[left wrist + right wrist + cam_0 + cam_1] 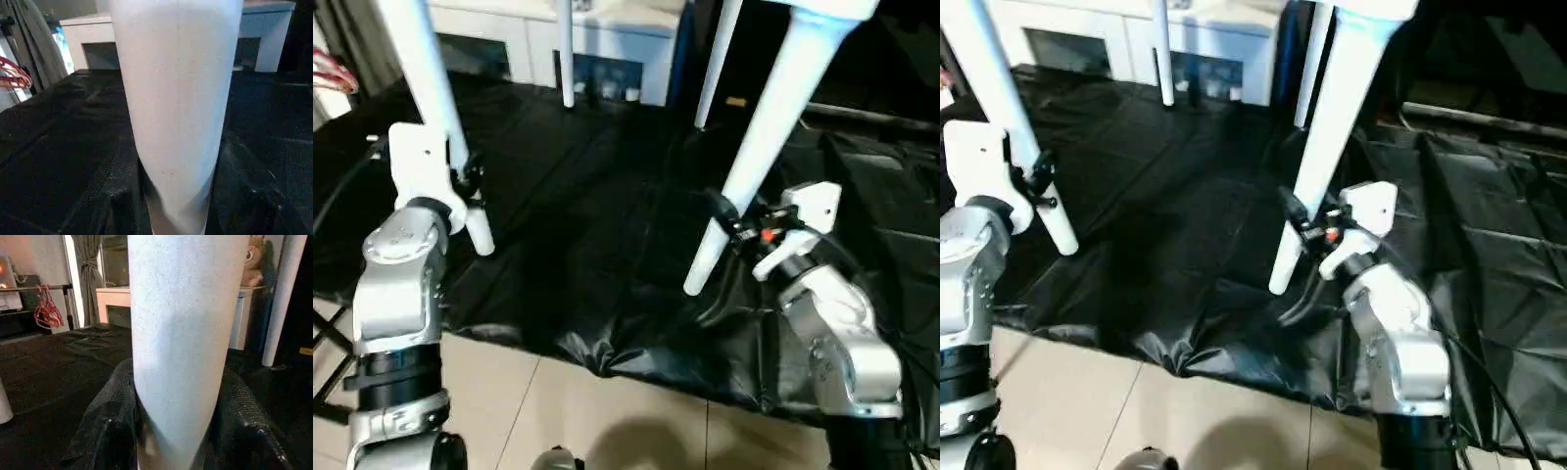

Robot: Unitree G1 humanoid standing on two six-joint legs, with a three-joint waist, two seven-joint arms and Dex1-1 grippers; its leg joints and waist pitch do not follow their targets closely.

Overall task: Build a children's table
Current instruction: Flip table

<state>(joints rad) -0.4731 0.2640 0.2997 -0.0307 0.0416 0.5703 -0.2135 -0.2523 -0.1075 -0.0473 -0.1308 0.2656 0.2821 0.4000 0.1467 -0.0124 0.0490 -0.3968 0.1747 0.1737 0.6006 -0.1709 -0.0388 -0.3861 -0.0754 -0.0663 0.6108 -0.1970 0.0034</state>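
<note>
we've got the children's table (822,8) held upright above the black sheet (607,225), legs pointing down. our left hand (465,181) is clamped around the near left leg (435,88), close to its bottom end. our right hand (739,227) grips the near right leg (773,117) low down too. the two far legs (567,54) hang near the white cabinet (597,44) at the back. beige tile floor (607,421) shows in front.

Left end effector (460,181), right end effector (736,227) — both clamped (forearms raised).
</note>
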